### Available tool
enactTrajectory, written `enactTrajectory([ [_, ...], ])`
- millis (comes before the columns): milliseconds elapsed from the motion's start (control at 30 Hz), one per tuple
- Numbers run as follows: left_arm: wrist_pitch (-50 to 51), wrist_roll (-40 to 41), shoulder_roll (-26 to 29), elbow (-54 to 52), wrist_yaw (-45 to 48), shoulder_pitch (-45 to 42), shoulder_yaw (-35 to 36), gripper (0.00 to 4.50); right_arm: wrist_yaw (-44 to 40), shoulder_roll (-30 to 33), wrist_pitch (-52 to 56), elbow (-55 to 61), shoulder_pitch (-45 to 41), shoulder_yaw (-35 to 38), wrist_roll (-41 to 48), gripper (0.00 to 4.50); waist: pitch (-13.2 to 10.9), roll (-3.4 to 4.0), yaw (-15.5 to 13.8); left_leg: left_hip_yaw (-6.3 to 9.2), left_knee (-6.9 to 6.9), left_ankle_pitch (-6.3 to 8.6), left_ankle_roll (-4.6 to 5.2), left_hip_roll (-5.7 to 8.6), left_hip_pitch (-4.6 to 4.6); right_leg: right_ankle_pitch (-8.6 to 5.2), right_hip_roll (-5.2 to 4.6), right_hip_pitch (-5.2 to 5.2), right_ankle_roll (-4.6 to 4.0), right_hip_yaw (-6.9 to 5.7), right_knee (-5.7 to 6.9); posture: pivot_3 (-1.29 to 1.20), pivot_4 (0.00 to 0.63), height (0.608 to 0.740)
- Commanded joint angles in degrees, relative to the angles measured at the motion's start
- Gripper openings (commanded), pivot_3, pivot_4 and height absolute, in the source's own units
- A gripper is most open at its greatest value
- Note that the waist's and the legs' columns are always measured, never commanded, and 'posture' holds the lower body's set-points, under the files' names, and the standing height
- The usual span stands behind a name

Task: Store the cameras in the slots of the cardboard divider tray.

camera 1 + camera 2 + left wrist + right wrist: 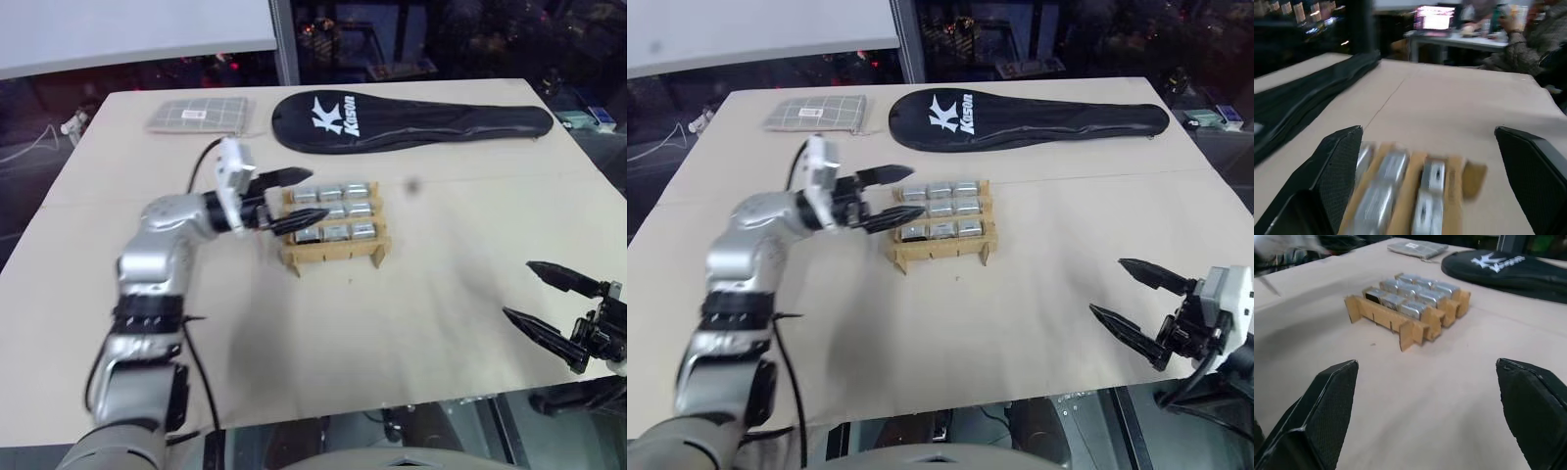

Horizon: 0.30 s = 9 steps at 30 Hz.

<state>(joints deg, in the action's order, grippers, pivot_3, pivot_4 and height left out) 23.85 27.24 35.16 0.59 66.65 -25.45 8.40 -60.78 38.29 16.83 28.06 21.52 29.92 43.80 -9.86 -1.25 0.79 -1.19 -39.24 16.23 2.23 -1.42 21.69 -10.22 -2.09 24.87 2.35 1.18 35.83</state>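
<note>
The cardboard divider tray (333, 254) stands at the table's middle, and several silver-grey cameras (336, 210) sit in its slots. My left gripper (318, 194) hovers level at the tray's left side, open, its fingertips reaching over the left column with nothing between them. In the left wrist view the cameras (1391, 171) lie blurred just below the spread fingers (1337, 171). My right gripper (1105, 286) is open and empty near the table's front right edge, well apart from the tray. It points toward the tray (1405, 328).
A long black racket case (411, 119) lies behind the tray, and a flat grey checked pouch (201, 115) at the back left. The table's front edge runs close under my right gripper. A person (1528, 39) sits at a desk beyond the table.
</note>
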Motion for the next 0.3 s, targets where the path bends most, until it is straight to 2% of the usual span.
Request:
enactTrajectory([
  [33, 0.5, -2.2, 2.7, -9.0, -7.1, 12.6, 5.1, 4.46, -3.2, 0.6, -2.7, -4.0, -2.6, -3.0, -2.1, 4.50, 0.0, -0.04, -0.1, 0.00, 0.00, 0.00, 0.00, 0.00, 0.01, -0.09, 0.00, 0.00, -0.14, 0.00, 0.00, 0.00, 0.150, 0.740],
  [167, -3.4, -4.5, 1.3, -12.6, -13.1, 25.8, 9.1, 4.46, -6.4, 1.0, -5.5, -11.7, -7.4, -6.5, -4.9, 4.50, -0.1, -0.14, -0.7, 0.03, -0.05, 0.00, 0.00, -0.05, 0.01, -0.10, -0.07, -0.01, -0.15, -0.07, 0.00, 0.00, 0.150, 0.740],
  [300, -8.5, -5.9, -1.9, -15.8, -15.9, 36.3, 9.5, 4.46, -9.4, 0.9, -9.6, -21.2, -13.5, -9.9, -8.8, 4.50, 0.0, -0.09, -0.8, -0.07, -0.06, 0.00, 0.00, -0.03, -0.03, -0.10, -0.16, -0.01, -0.15, -0.04, -0.01, 0.00, 0.150, 0.740],
])
